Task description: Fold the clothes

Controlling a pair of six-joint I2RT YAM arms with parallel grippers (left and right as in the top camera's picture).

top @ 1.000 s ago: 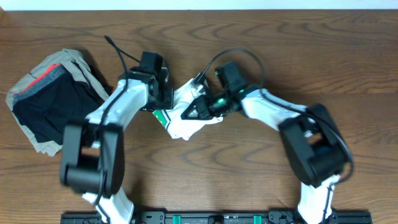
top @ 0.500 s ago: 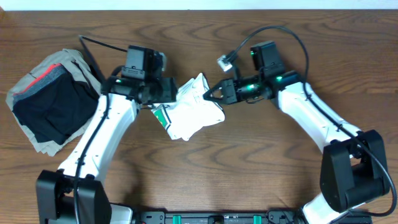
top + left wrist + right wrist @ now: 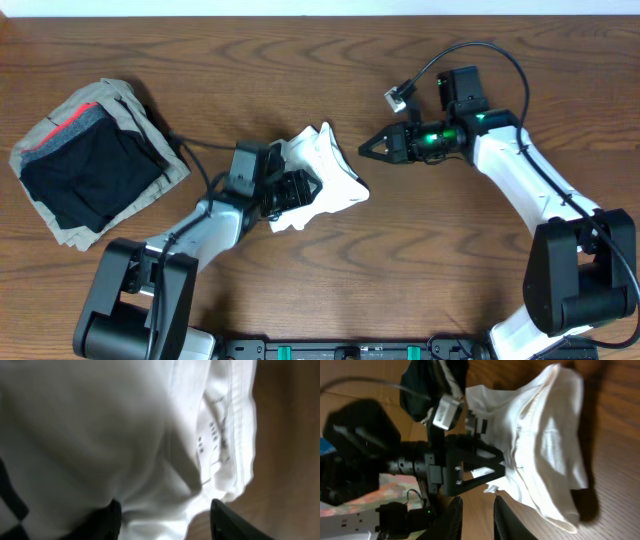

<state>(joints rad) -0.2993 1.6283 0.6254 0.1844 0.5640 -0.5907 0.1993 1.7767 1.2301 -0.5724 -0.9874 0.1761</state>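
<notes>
Near the middle of the tabletop (image 3: 430, 290), the white shirt (image 3: 332, 172) sits bunched in a crumpled, tented heap. The left gripper (image 3: 306, 187) reaches in at the heap's left side, its fingers spread over the cloth. The right gripper (image 3: 367, 149) hangs just right of the shirt, apart from it, narrowly parted and empty. A pile of folded garments (image 3: 90, 170) lies at the far left of the frame
</notes>
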